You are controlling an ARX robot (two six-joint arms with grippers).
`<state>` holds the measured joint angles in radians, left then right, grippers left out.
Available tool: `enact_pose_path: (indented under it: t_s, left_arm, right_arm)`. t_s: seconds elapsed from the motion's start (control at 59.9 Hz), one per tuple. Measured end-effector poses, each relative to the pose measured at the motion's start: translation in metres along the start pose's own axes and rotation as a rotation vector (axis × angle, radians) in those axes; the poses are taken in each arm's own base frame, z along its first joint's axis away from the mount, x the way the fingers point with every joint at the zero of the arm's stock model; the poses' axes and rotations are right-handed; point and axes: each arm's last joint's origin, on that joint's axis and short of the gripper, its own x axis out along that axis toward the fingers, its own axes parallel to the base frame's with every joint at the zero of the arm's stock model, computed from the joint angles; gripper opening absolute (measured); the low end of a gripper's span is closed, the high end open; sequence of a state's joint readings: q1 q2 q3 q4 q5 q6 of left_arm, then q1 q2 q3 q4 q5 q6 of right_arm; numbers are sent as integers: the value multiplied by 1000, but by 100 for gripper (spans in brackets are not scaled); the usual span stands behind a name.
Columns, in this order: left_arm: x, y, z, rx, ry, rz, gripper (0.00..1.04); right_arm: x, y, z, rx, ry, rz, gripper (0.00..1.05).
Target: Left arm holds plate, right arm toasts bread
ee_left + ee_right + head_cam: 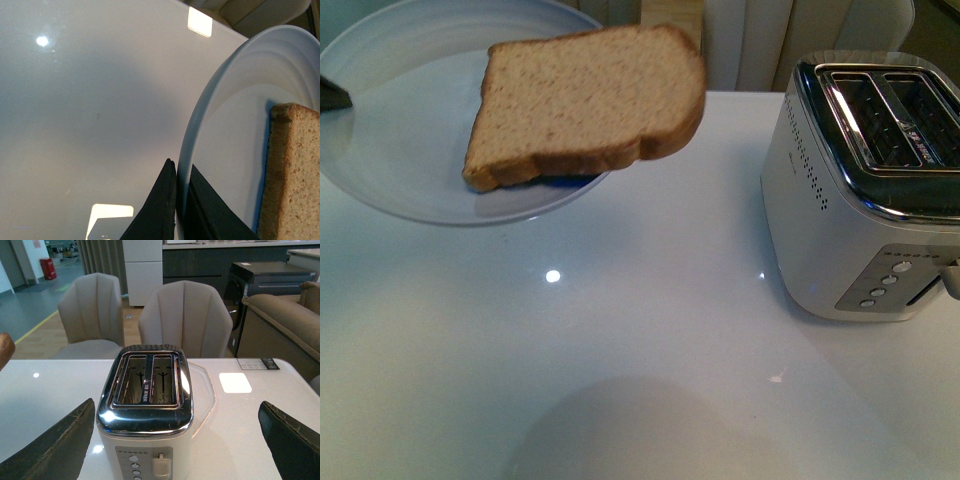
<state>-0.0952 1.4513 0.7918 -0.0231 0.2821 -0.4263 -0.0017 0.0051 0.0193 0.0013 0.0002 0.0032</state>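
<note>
The pale blue-grey plate (410, 150) hangs at the upper left of the front view, above the white table. On it lies the bread (585, 100), a light brown slice with a darker crust that overhangs the plate's right rim toward the toaster (860, 200). My left gripper (180, 172) is shut on the plate (225, 125) at its rim, one dark finger on each face, with the bread (292, 175) beside it. Only that gripper's tip (332, 95) shows in the front view. My right gripper (175, 440) is open and empty, its fingers (55, 445) standing wide on either side of the toaster (145, 405).
The white toaster has a chrome top, two empty slots and a lever (161, 466) on its front. The glossy white table (620, 350) carries a small card (257, 363) near its far edge. Two beige chairs (185, 315) stand behind the table, and a sofa (280, 320) stands further off.
</note>
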Motion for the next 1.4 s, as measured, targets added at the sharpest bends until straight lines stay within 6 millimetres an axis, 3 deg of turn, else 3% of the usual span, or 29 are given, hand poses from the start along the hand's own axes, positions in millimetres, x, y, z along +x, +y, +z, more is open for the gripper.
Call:
enact_pose_path:
  t_s: [0.284,0.551,0.584,0.701,0.818,0.918,1.069,1.286,1.402]
  left_arm:
    - [1,-44,7,12,-13,-59,3]
    - [2,-63,2,26,4,-91,3]
    - [2,-64,2,27,5,-92,3]
    - [2,-65,1,27,9,-93,3]
    - [2,-64,1,25,11,-91,3]
    - [2,-64,1,25,12,-93,3]
    - [2,-65,1,26,16,-95,3]
    - [3,-64,0,24,28,-101,3]
    - [3,-64,0,23,31,-102,3]
  right_arm:
    - [0,0,0,0,0,0,96]
    - [0,0,0,0,1,1,96]
    - [0,0,-1,17,45,30,96]
    - [2,3,-10,259,474,118,96]
    - [6,5,-8,323,501,142,96]
    - [23,9,9,396,469,206,96]
    - [64,26,37,525,431,354,96]
    - [111,53,44,701,445,495,96]
    - [126,61,39,773,463,516,96]
